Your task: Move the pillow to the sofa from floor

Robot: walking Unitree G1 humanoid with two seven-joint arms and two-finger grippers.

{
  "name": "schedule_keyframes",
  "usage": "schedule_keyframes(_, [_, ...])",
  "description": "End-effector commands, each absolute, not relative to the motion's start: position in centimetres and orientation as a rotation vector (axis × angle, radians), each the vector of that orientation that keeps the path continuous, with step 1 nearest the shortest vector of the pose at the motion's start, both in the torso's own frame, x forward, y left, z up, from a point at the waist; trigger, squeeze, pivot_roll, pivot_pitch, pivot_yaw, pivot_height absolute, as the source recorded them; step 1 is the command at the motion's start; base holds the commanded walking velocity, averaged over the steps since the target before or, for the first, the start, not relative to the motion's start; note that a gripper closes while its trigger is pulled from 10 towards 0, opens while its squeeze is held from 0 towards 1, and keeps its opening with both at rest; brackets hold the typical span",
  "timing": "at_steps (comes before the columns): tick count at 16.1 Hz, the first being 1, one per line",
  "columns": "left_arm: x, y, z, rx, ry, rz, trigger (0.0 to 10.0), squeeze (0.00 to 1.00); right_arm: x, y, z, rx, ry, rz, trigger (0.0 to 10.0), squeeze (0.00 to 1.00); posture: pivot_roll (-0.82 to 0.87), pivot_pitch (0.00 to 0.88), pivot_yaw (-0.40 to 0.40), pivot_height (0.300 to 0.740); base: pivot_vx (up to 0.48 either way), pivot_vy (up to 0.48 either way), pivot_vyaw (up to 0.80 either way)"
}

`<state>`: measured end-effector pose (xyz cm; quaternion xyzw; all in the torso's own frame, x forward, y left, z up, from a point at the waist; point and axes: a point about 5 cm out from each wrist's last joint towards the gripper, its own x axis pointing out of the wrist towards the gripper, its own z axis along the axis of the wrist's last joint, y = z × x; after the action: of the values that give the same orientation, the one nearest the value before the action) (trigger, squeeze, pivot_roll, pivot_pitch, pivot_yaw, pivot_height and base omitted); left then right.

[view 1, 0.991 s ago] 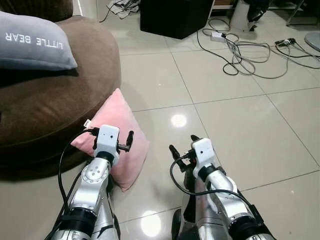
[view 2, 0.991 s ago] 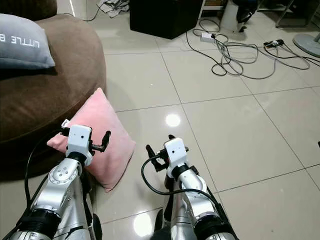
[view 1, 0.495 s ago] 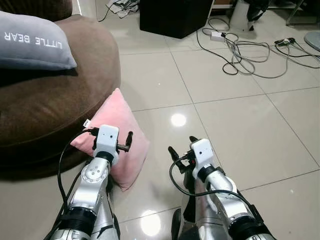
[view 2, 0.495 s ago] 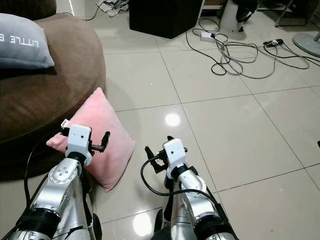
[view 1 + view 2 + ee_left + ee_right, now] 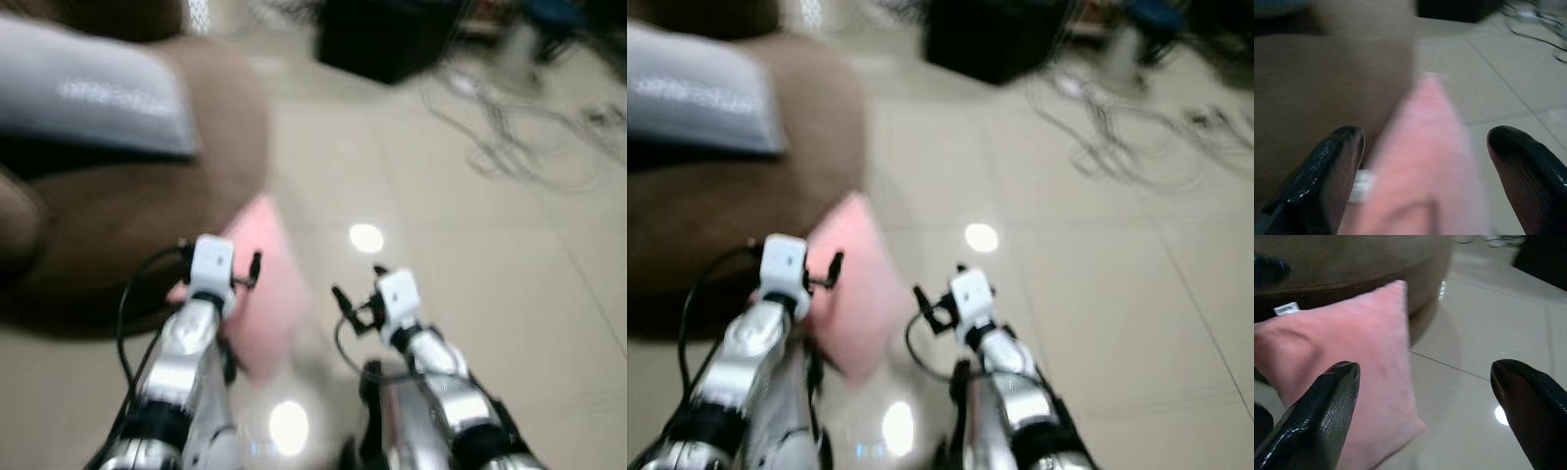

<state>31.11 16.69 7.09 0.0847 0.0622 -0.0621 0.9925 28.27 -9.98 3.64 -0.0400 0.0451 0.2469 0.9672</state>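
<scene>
Head views were blurred; the wrist views were a little clearer.

Pillow (image 5: 1352,367): pink, on the tiled floor (image 5: 470,294), leaning against the base of the brown sofa (image 5: 108,225). From the head camera it sat at about 11 o'clock of the robot, just ahead of the left arm. Not yet lifted.

Left claw (image 5: 1425,181): fingers wide apart, hovering over the pillow with its upper corner between them, not touching as far as could be told.
Right claw (image 5: 1425,411): fingers also wide apart, aimed at the pillow's free side from about 3 o'clock of it, with bare floor between claw and pillow.

Step in hand, as judged: the approach to a grasp.
- The pillow was soft and would probably sag, so a bite well into the body seemed better than a pinch at the corner tip.
- The sofa blocked the pillow's far side. Coming in from the open floor side looked easier.
- A two-claw hold, one on each edge, would likely carry it flatter up to the seat.
- The lift needs to clear the sofa's rounded front before release.

Writing:
- A grey cushion (image 5: 88,108) on the sofa seat bore white lettering, too blurred to read.
- A small white tag (image 5: 1286,309) showed at the pillow's edge near the sofa. Any print on it was illegible.
</scene>
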Motion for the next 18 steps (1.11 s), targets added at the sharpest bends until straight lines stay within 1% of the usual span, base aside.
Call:
schedule_keyframes(1, [30.4, 17.0, 6.0, 0.174, 0.169, -0.116, 10.0, 0.00, 27.9, -9.9, 3.3, -0.076, 0.110, 0.509, 10.0, 0.21, 0.07, 0.175, -0.118, 0.471, 0.000, 0.000, 0.00])
schedule_keyframes(3, [30.4, 16.7, 6.0, 0.180, 0.169, -0.133, 10.0, 0.00, 27.8, -10.0, 3.3, -0.075, 0.112, 0.507, 10.0, 0.22, 0.07, 0.178, -0.118, 0.471, 0.000, 0.000, 0.00])
schedule_keyframes(6, [30.2, 16.4, 6.0, 0.190, 0.159, -0.155, 10.0, 0.00, 27.6, -10.1, 3.1, -0.074, 0.117, 0.509, 10.0, 0.21, 0.07, 0.184, -0.118, 0.471, 0.000, 0.480, 0.00])
schedule_keyframes(12, [29.9, 16.3, 5.7, 0.230, 0.180, -0.167, 10.0, 0.00, 27.3, -10.0, 3.1, -0.070, 0.120, 0.513, 10.0, 0.21, 0.06, 0.189, -0.116, 0.471, 0.000, 0.000, 0.00])
schedule_keyframes(14, [30.3, 16.6, 5.8, 0.280, 0.193, -0.194, 10.0, 0.00, 27.2, -10.0, 3.1, -0.066, 0.114, 0.511, 10.0, 0.21, 0.06, 0.193, -0.114, 0.471, 0.000, 0.000, 0.00])
schedule_keyframes(16, [31.4, 18.1, 5.9, 0.393, 0.244, -0.236, 10.0, 0.00, 27.0, -9.9, 3.2, -0.059, 0.107, 0.508, 10.0, 0.21, 0.05, 0.199, -0.104, 0.471, 0.000, 0.000, 0.00])
schedule_keyframes(18, [32.0, 18.8, 6.1, 0.464, 0.273, -0.266, 10.0, 0.00, 26.7, -9.8, 3.2, -0.056, 0.100, 0.506, 10.0, 0.22, 0.04, 0.202, -0.092, 0.471, 0.000, 0.000, 0.00])
